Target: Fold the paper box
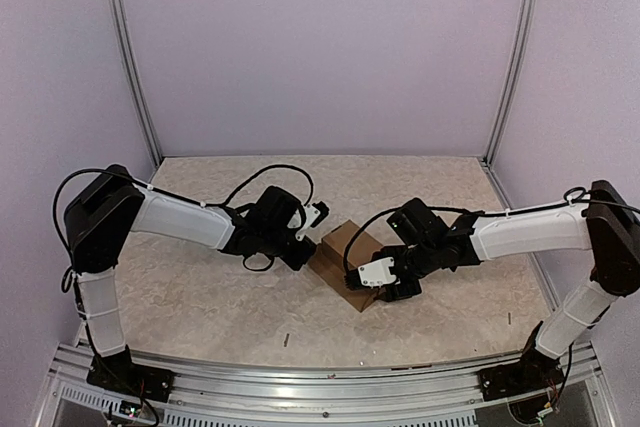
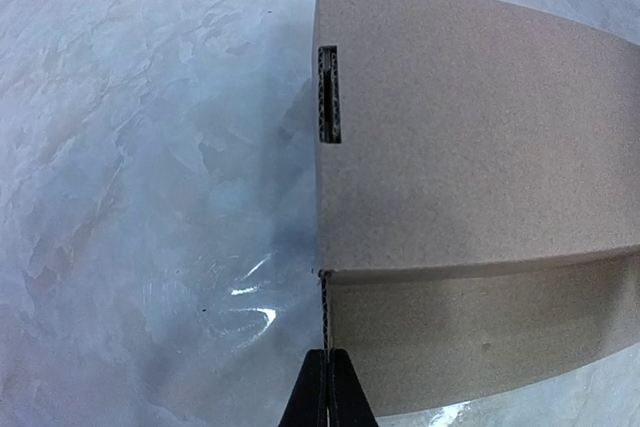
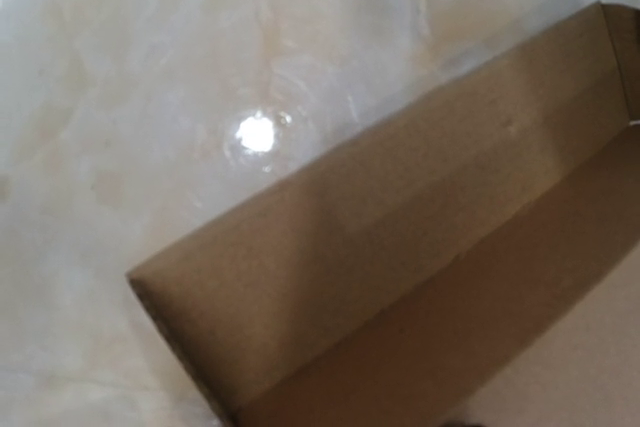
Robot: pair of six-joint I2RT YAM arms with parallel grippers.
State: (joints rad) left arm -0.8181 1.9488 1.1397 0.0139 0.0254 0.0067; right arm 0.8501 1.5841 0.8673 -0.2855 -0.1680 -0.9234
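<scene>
The shiny, marbled tabletop (image 1: 200,297) is carrying a brown cardboard box (image 1: 340,252) in its middle, the long side running slantwise. The left pincer (image 2: 327,387) is pinching shut at the box's edge. Whether the right pincer (image 1: 385,292) is gripping, I cannot tell.

The paper box (image 1: 340,252) sat on the marbled table (image 1: 200,297), one corner turned toward the arm bases. The left gripper (image 1: 304,250) stretched in from the box's left, its tip at the box's left edge. Its jaws were too small to make out. The right gripper (image 1: 388,285) was at the box's right side, over the near-right corner, with a white part of it just above the cardboard. A metal rail (image 1: 320,387) ran nearer than the box, and lavender walls (image 1: 320,47) stood beyond it.
</scene>
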